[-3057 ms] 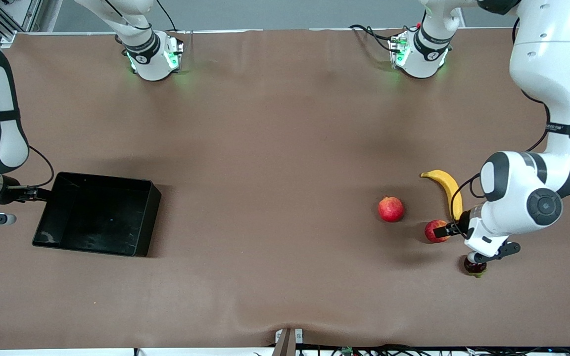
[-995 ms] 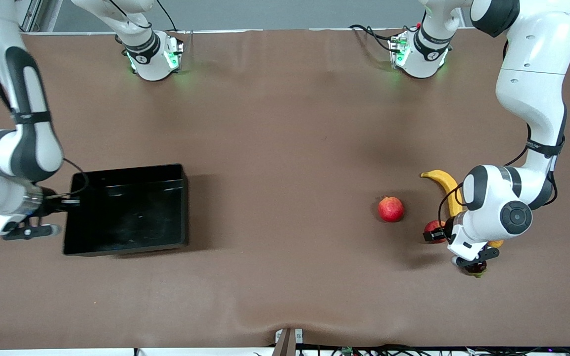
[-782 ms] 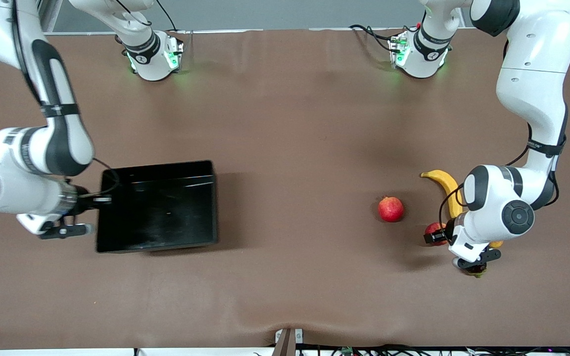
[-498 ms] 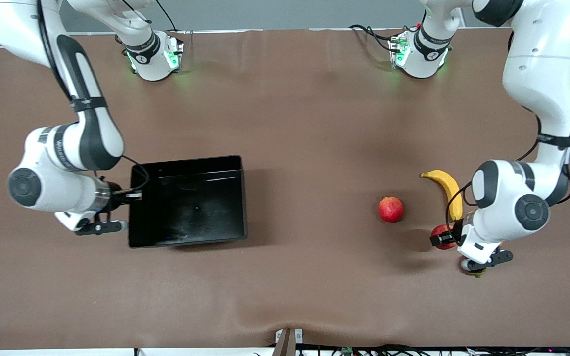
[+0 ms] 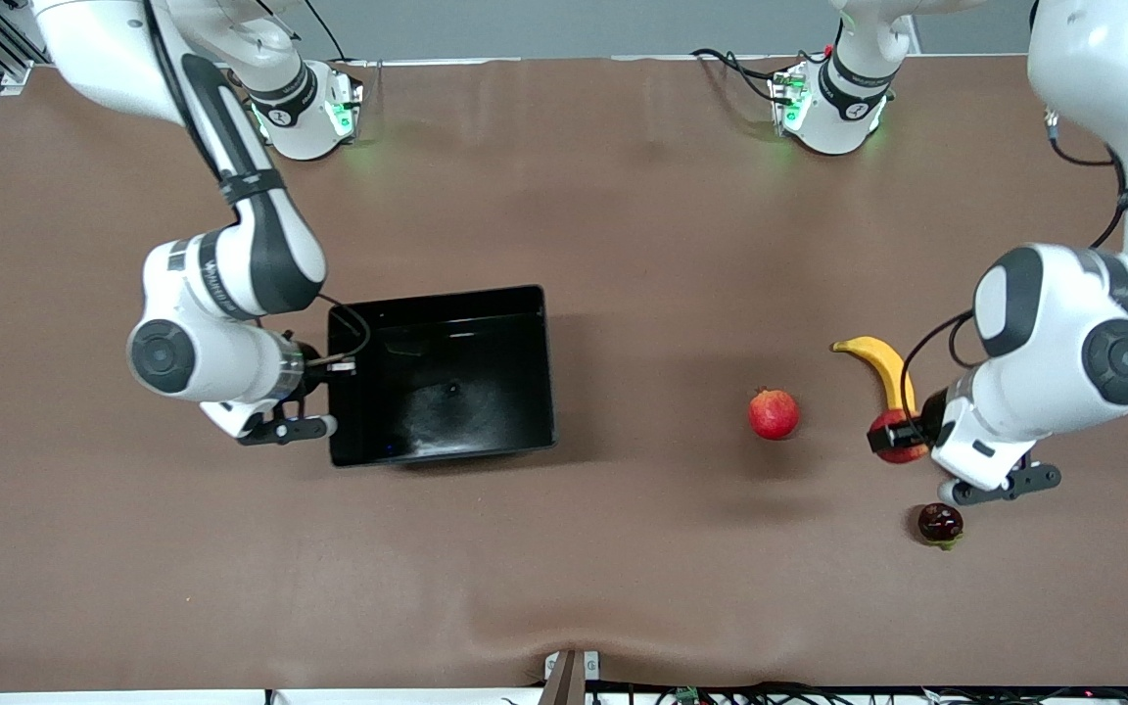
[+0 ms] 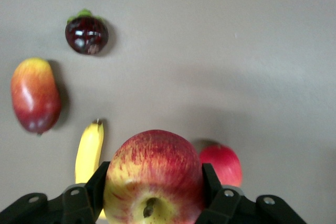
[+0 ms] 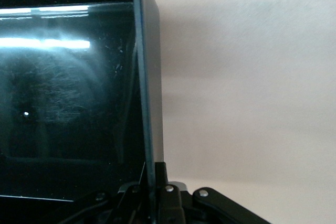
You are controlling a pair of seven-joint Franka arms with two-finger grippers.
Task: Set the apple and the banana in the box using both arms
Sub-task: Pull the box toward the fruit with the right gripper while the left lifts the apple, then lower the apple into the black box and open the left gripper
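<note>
My left gripper (image 5: 902,437) is shut on the red-yellow apple (image 5: 893,436) and holds it above the table, over the banana's nearer end. In the left wrist view the apple (image 6: 155,174) fills the space between the fingers of the left gripper (image 6: 155,184). The yellow banana (image 5: 882,360) lies on the table and also shows in the left wrist view (image 6: 89,150). My right gripper (image 5: 337,366) is shut on the wall of the black box (image 5: 456,392) near the table's middle. In the right wrist view that wall (image 7: 149,77) runs between the fingers of the right gripper (image 7: 156,182). The box is empty.
A red pomegranate (image 5: 773,413) lies between box and banana and shows in the left wrist view (image 6: 223,163). A dark mangosteen (image 5: 940,523) lies nearer the front camera than the apple. A red-yellow mango (image 6: 34,95) shows only in the left wrist view.
My right gripper has moved the box from the right arm's end toward the table's middle. My left gripper has risen with the apple, uncovering the mangosteen.
</note>
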